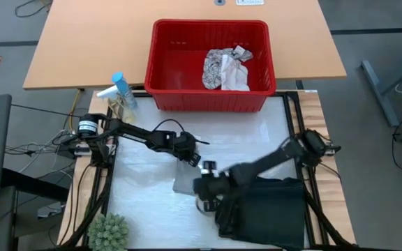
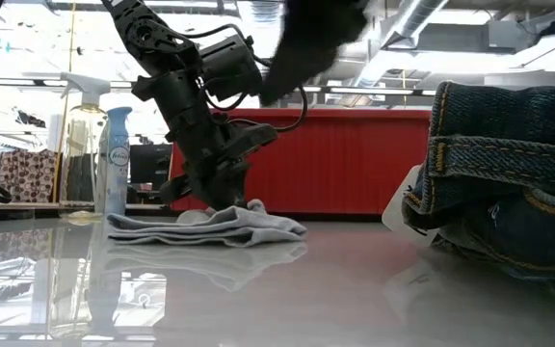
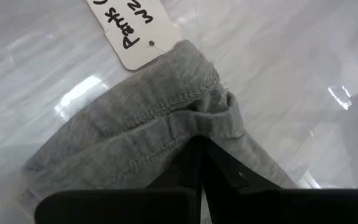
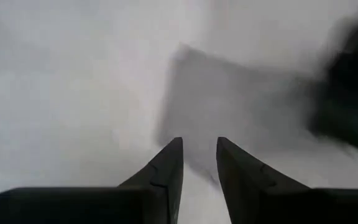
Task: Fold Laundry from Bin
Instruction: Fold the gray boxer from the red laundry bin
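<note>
A small grey cloth (image 1: 185,183) lies folded on the white table top, with a white paper tag (image 3: 132,28) beside it. My left gripper (image 1: 190,159) stands over the cloth's far part, shut on it. My right gripper (image 4: 197,158) hovers open above the cloth's near side (image 1: 202,189), with nothing between its fingers. A dark folded garment (image 1: 264,209) lies at the near right; in the low view it shows as denim (image 2: 509,183). The red bin (image 1: 210,64) stands at the far edge, holding a leaf-patterned cloth (image 1: 218,66) and a whitish cloth (image 1: 237,75). My left gripper pinches a raised fold of the grey cloth next to its stitched hem (image 3: 219,121) between its two shut fingers. The fingers slant down from above and from the table's left. The remainder of the cloth (image 2: 205,226) lies slack on the table.
A blue-capped spray bottle (image 1: 121,87) and a clear bottle (image 1: 114,104) stand at the far left. A green plant (image 1: 109,231) sits at the near left corner. Bare white table top (image 1: 145,202) lies left of the cloth.
</note>
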Action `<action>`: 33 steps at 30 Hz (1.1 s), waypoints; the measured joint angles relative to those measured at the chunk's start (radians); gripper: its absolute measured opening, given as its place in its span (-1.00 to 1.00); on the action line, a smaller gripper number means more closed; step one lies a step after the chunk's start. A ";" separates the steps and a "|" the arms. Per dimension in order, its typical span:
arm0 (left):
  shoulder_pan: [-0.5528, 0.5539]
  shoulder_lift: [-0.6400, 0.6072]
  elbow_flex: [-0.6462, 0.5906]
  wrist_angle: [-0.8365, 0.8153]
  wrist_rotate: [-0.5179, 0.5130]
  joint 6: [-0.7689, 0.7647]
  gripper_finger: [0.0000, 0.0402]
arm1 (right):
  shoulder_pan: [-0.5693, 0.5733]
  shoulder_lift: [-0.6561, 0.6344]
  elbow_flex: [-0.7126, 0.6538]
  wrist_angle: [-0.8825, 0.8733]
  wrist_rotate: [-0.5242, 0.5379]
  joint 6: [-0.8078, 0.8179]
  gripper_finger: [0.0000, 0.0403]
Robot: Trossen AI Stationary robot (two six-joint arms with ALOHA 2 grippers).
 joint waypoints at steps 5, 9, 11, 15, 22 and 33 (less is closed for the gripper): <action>0.011 0.000 0.000 0.000 0.003 0.029 -1.00 | -0.068 0.007 0.000 0.106 -0.273 -0.168 -0.31; 0.016 0.000 -0.001 0.003 0.010 0.029 -1.00 | -0.062 0.006 0.006 0.096 -0.229 -0.410 -0.06; 0.016 0.000 -0.002 0.006 0.006 0.030 -1.00 | -0.056 0.016 0.007 0.099 -0.199 -0.483 0.10; 0.016 0.000 -0.002 0.006 -0.005 0.058 -1.00 | -0.055 0.063 0.007 0.068 -0.182 -0.505 0.33; 0.016 0.000 -0.003 0.012 -0.010 0.086 -1.00 | -0.056 0.143 0.016 0.063 -0.121 -0.622 0.39; 0.016 0.001 -0.010 0.032 -0.031 0.096 -1.00 | -0.065 0.226 0.017 0.019 -0.064 -0.648 0.39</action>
